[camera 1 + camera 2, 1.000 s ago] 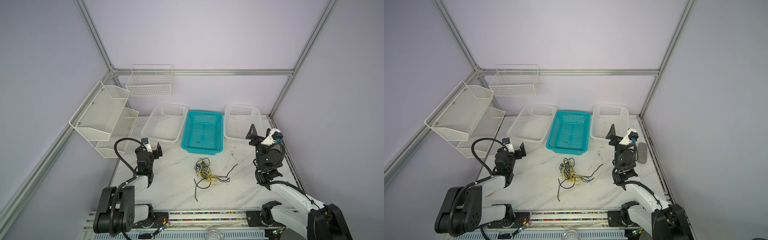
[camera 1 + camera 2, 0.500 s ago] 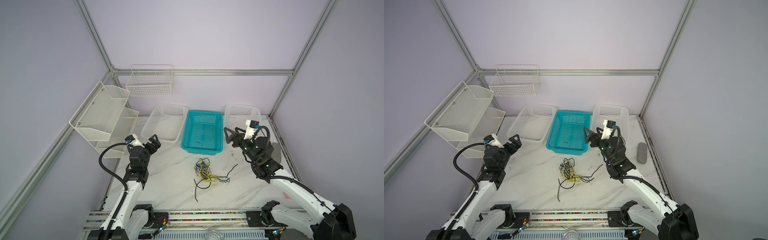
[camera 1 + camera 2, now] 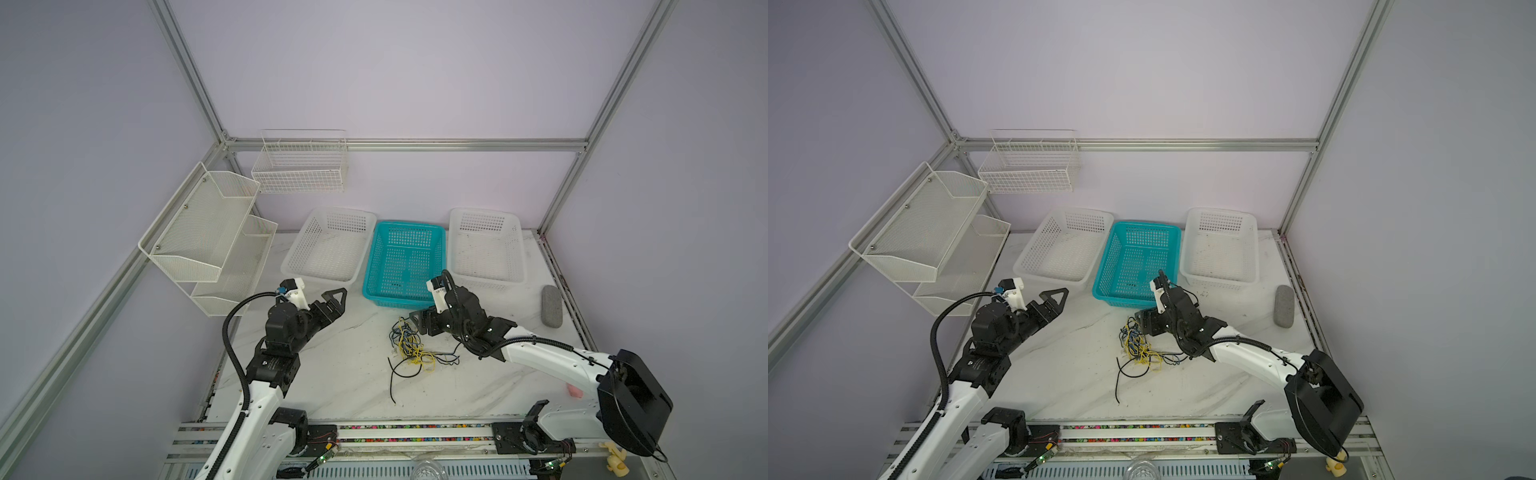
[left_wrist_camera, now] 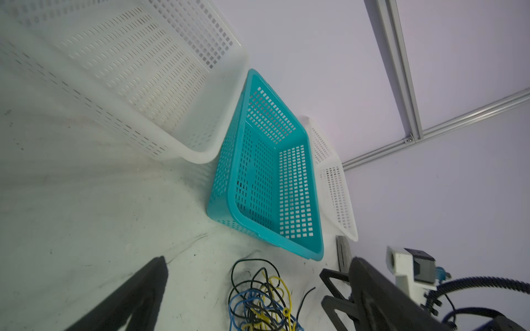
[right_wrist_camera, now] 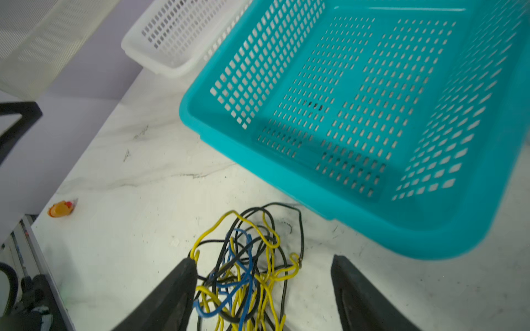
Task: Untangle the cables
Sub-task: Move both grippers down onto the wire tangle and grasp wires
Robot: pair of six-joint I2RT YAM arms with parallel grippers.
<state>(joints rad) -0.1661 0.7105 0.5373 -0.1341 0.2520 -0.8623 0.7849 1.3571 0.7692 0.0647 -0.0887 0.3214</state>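
fingers (image 5: 172, 295) on my right gripper (image 5: 263, 261) spread astride the cables (image 5: 241, 275) to pinch a strand i reckon, left gripper (image 3: 332, 305) spread wide, hovering well apart ready to pull.

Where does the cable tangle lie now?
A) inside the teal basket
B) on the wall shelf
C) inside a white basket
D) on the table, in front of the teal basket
D: the cables lie on the table, just outside the teal basket.

teal basket (image 4: 301, 160), tangled cables (image 4: 261, 301), spread fingers (image 4: 129, 298)
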